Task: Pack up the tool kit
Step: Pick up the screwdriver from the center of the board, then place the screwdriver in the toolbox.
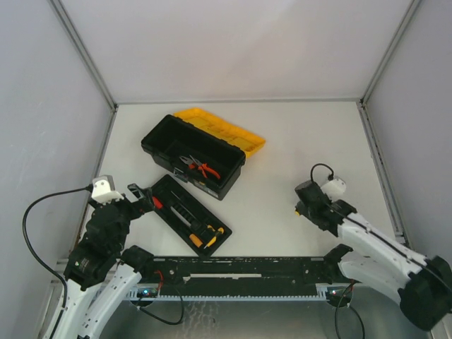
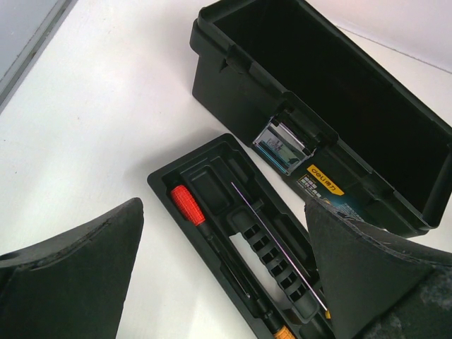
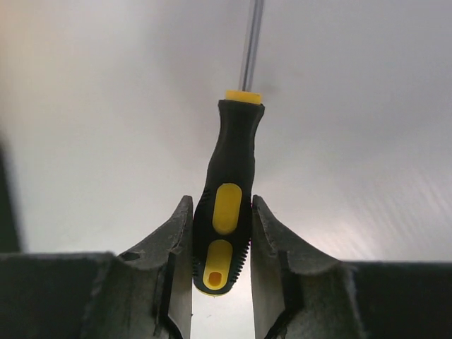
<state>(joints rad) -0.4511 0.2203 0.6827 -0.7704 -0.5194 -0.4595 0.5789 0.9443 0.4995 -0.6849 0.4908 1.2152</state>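
The black toolbox (image 1: 192,155) stands open at the middle left, its yellow lid (image 1: 222,131) folded back and orange-handled pliers (image 1: 201,167) lying inside. Its black inner tray (image 1: 169,187) lies on the table in front of it and holds a red-handled screwdriver (image 2: 187,205) and yellow-handled tools (image 1: 208,236). My left gripper (image 1: 141,198) hovers open above the tray's (image 2: 212,176) left end. My right gripper (image 3: 221,205), at the table's right (image 1: 311,201), is shut on the handle of a black and yellow screwdriver (image 3: 233,148) whose shaft points away from it.
The toolbox's metal latch (image 2: 282,145) faces the tray. White enclosure walls ring the table, with a metal post (image 1: 106,99) at the back left corner. A black rail (image 1: 240,272) runs along the near edge between the arm bases.
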